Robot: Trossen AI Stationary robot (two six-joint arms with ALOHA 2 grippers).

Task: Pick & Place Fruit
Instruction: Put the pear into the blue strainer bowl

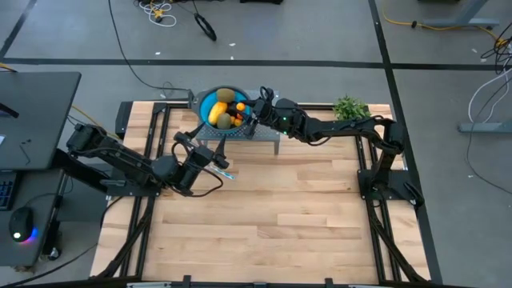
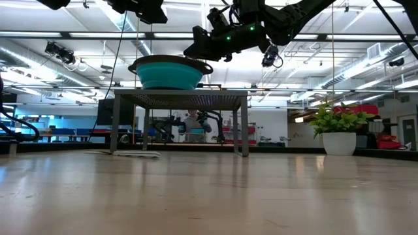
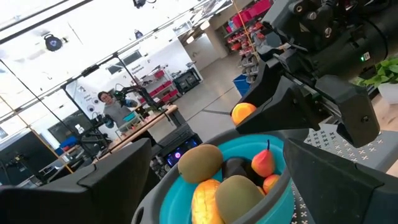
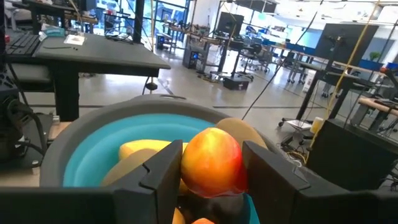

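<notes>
R fingers (image 4: 211, 171) pinch an orange-red fruit (image 4: 212, 162) over the blue bowl (image 4: 93, 152). L fingers (image 3: 217, 180) spread wide nearby.

Grey floor (image 1: 320, 32) crossed by dark tape lines and loose cables (image 1: 160, 11); long ceiling light strips (image 2: 196, 35); black desk (image 4: 81, 50) beyond the table's edge; rows of workbenches behind; a seated person (image 3: 112, 106) far off

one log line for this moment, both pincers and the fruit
right pincer: shut on orange fruit, above teal bowl | left pincer: open, empty, beside stand | remaining fruit: in bowl
</notes>
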